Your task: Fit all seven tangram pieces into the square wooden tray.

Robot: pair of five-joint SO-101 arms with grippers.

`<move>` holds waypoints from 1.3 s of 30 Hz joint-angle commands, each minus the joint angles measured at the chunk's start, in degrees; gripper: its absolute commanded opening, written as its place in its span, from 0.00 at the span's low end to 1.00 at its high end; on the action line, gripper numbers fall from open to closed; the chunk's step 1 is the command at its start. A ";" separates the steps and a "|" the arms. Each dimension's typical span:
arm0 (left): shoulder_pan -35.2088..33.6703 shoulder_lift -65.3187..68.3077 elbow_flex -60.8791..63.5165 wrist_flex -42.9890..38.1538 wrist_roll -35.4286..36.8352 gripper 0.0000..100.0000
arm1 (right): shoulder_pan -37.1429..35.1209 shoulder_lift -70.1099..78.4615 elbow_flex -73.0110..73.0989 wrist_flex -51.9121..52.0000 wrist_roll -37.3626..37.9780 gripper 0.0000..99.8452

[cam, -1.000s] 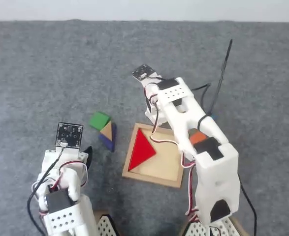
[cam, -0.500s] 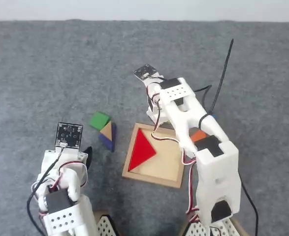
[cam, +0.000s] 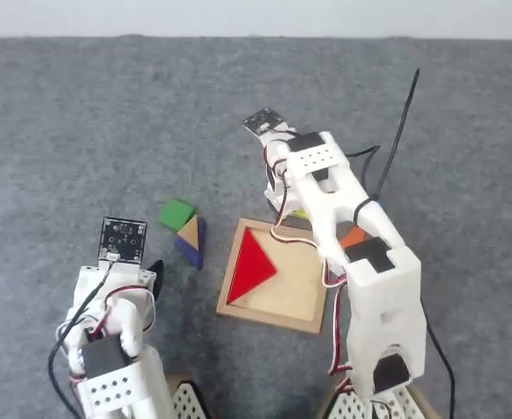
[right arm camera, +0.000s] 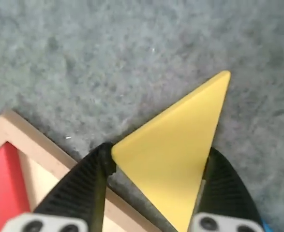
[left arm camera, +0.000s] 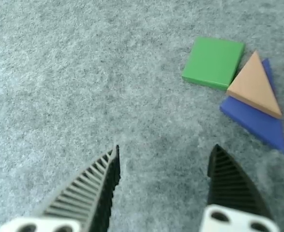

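Grey carpet [cam: 72, 122] throughout; pale wall strip [cam: 238, 16] beyond.

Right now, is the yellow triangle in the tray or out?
Out: yellow triangle is between the right jaws, mostly over carpet beside the tray.

Your left arm [cam: 107, 349] and right arm [cam: 369, 288] are white shells with black servos and red, white and black cables; left hand [left arm camera: 163, 154] and right hand [right arm camera: 156, 154] have black ribbed fingers [left arm camera: 103, 183].

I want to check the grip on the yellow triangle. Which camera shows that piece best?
The right wrist view: the yellow triangle lies broad between the right gripper's fingers. In the high view the right arm covers nearly all of it. The left wrist view faces the green square instead.
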 commanded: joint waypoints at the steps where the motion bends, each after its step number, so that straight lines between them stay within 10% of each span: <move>1: 0.00 0.26 -0.40 -0.18 -0.62 0.28 | 0.31 -0.66 -8.18 5.14 0.00 0.18; 21: 0.00 0.26 -0.40 -0.18 -0.62 0.28 | -12.26 -9.19 -16.88 25.10 8.00 0.18; 30: 0.00 0.26 -0.40 -0.18 -0.62 0.28 | -7.43 0.04 -17.05 11.12 -9.67 0.33; 39: 0.00 0.26 -0.40 -0.18 -0.62 0.28 | -7.69 6.29 -17.23 5.14 -10.64 0.41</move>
